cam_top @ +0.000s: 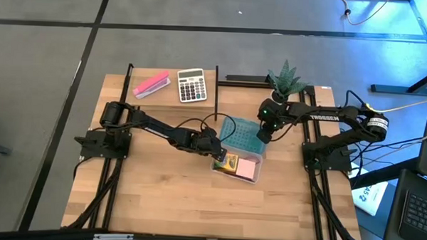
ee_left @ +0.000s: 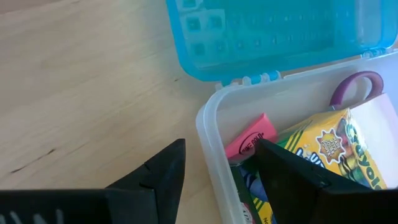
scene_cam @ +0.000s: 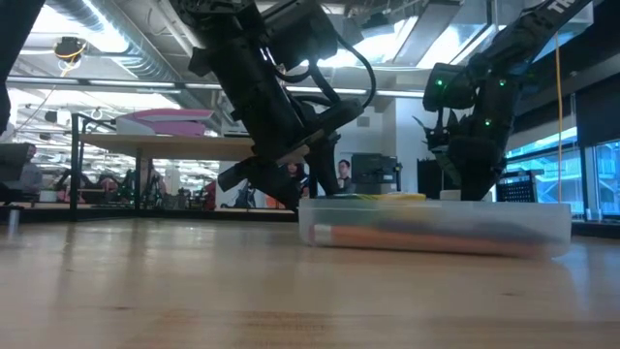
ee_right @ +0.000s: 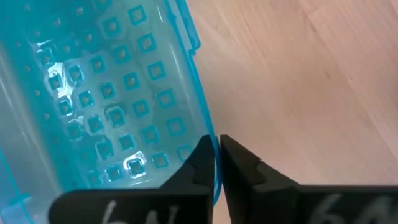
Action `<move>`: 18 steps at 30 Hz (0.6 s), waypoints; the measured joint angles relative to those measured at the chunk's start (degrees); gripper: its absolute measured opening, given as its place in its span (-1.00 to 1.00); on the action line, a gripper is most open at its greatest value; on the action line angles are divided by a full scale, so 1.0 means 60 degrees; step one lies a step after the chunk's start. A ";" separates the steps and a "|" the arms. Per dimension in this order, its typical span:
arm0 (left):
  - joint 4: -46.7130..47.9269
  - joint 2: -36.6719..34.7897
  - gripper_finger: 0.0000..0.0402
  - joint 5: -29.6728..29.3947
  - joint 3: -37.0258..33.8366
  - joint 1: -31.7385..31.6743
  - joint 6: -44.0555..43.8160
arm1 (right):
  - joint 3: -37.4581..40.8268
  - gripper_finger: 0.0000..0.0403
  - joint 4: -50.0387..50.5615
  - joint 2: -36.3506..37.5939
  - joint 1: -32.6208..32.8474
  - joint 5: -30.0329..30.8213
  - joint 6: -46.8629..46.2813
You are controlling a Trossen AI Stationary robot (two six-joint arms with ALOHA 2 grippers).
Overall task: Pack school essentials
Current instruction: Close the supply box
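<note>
grey calculator (cam_top: 192, 85), pink block (cam_top: 151, 84), green plant (cam_top: 287, 78) along table's (cam_top: 154, 196) far edge

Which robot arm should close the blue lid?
Probably the right. Its pincer is already shut on the lid edge. The left pincer is open, straddling the box wall.

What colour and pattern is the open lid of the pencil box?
Translucent turquoise blue lid with a grid of small raised squares; clearest in the right wrist view.
</note>
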State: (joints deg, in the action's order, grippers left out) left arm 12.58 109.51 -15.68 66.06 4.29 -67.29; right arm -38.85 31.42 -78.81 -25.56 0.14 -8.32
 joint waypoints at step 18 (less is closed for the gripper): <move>-0.0015 0.0007 -0.06 0.0018 -0.0006 -0.0007 -0.0003 | 0.0000 -0.91 -0.0059 0.0650 0.0032 0.0043 -0.0027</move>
State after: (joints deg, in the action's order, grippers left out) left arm 12.49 109.56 -15.57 66.03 4.25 -67.31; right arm -38.85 31.07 -74.90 -25.37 0.40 -8.48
